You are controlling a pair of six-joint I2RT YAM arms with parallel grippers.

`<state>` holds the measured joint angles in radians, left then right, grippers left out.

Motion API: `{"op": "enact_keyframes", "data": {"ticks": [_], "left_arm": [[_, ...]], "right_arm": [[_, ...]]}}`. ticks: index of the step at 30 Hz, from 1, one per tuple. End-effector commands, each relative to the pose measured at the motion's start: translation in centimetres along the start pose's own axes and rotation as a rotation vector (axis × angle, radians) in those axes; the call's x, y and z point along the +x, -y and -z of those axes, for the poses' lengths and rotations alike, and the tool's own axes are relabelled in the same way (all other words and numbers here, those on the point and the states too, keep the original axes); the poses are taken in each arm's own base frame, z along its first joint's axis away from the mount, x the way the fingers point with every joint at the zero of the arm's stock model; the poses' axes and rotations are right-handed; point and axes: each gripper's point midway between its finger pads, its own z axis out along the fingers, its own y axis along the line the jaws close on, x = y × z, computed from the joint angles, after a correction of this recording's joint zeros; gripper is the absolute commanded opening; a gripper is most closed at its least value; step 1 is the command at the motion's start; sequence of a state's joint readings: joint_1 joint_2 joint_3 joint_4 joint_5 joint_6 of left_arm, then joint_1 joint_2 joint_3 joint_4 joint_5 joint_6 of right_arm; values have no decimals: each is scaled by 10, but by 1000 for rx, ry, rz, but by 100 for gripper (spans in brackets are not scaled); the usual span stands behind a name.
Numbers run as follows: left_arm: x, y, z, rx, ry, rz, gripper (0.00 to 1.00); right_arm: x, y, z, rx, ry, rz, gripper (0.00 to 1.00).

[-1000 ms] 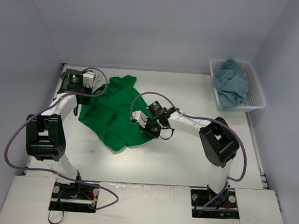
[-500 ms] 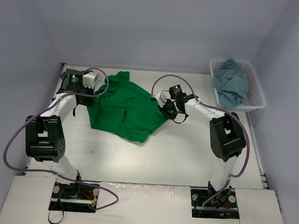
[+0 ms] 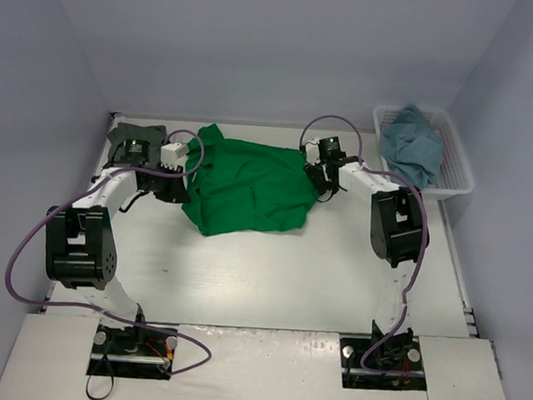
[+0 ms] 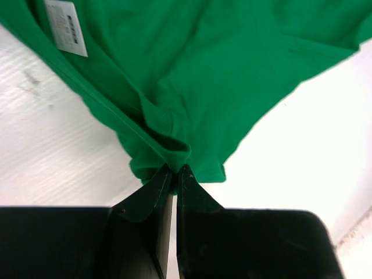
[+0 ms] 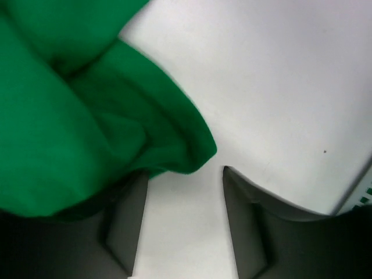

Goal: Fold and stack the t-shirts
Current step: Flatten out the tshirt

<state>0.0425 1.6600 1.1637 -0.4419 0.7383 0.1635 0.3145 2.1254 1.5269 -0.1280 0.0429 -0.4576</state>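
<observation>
Green shirt lies crumpled on your table, toward 12 o'clock from its middle in the overhead view. Your left gripper is at the shirt's 9 o'clock edge, jaws pressed together and pinching a folded bit of hem; a white label shows on the cloth beyond it. Your right gripper is at the shirt's 3 o'clock edge, jaws spread, with a loose green fold lying between them, ungripped. At 2 o'clock, a blue shirt sits bunched in the basket.
</observation>
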Motion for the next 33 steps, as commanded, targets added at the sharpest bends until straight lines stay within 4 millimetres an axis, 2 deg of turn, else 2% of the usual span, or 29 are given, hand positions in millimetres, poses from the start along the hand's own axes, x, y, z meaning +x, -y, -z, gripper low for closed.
{"op": "enact_keyframes", "data": {"ticks": [1,2,3,5,6,7,8,9,11,12,16,19,21,22,23,27,33], "left_arm": [[-2,25,9,127,25,-36,0],[-1,26,11,124,28,-42,0],[3,26,10,122,23,-43,0],[3,27,13,116,30,-54,0],[8,27,13,109,25,-53,0],[7,26,14,100,31,-62,0],[8,26,15,93,31,-63,0],[11,25,15,87,26,-61,0],[11,24,15,74,31,-66,0],[13,24,15,74,32,-65,0],[12,25,16,74,39,-64,0],[11,26,18,67,44,-69,0],[10,27,20,64,52,-79,0],[11,26,20,58,50,-76,0],[10,26,20,55,56,-83,0],[9,24,21,39,67,-90,0],[7,22,18,46,70,-82,0]], "right_arm": [[-31,10,50,51,119,-62,55],[-40,12,72,48,168,-78,58],[-44,4,82,11,195,-78,59],[-44,-9,109,-54,235,-82,61],[-39,-33,118,-164,238,-63,60],[-44,-41,135,-200,272,-51,60],[-42,-52,142,-237,274,-33,60],[-42,-76,151,-294,273,13,60],[-34,-100,160,-320,267,69,60],[-28,-124,163,-365,259,124,60],[-8,-163,156,-426,208,234,60],[12,-171,138,-408,141,304,58],[17,-167,129,-357,127,326,58],[26,-161,123,-309,101,345,58],[24,-156,120,-275,113,347,58],[30,-137,120,-153,113,366,58],[37,-135,122,-139,115,393,59]]}}
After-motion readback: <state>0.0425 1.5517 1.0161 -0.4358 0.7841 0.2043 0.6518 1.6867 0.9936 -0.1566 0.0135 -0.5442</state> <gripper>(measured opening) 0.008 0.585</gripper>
